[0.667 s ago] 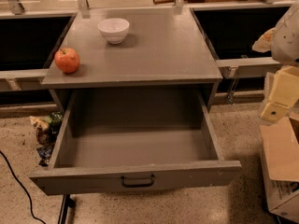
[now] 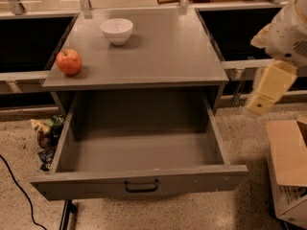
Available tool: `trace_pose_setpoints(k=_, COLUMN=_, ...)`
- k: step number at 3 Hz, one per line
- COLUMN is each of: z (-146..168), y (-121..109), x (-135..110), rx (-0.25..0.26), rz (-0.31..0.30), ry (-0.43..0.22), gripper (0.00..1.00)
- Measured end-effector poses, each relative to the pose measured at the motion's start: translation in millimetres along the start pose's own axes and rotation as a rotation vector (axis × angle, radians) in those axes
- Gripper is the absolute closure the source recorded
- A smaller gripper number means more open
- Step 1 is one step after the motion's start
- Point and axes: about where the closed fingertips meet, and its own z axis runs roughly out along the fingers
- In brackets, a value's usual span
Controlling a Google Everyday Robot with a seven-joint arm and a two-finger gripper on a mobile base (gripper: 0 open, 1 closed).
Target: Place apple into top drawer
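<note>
The apple [image 2: 69, 62], red-orange with a short stem, sits on the left front part of the grey cabinet top [image 2: 163, 47]. The top drawer [image 2: 139, 152] is pulled wide open below it, with nothing showing inside and a dark bar handle [image 2: 141, 186] on its front panel. My gripper [image 2: 266, 90], a white arm end with a cream-coloured part hanging down, is at the right edge of the view. It is beside the cabinet's right side, far from the apple, and it holds nothing that I can see.
A white bowl [image 2: 117, 30] stands on the cabinet top behind the apple. A cardboard box [image 2: 288, 166] is on the floor at the right. Crumpled wrappers [image 2: 45, 133] and a black cable [image 2: 19, 190] lie on the floor at the left.
The gripper has moved a little to the left, toward the cabinet. The apple, the bowl and the drawer have not moved.
</note>
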Motion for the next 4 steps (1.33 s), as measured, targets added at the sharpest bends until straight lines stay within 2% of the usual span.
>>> trace_pose_setpoints(k=1, z=18, y=-17, x=-37, rx=0.017, rz=0.150, ry=-0.133, gripper=0.00)
trace_pose_setpoints(k=3, z=25, y=-20, x=-43, rx=0.015, rz=0.161, ry=-0.152, gripper=0.00)
trace_pose_setpoints(k=4, z=54, y=-41, x=-80, rx=0.006, rz=0.151, ry=-0.226, gripper=0.00)
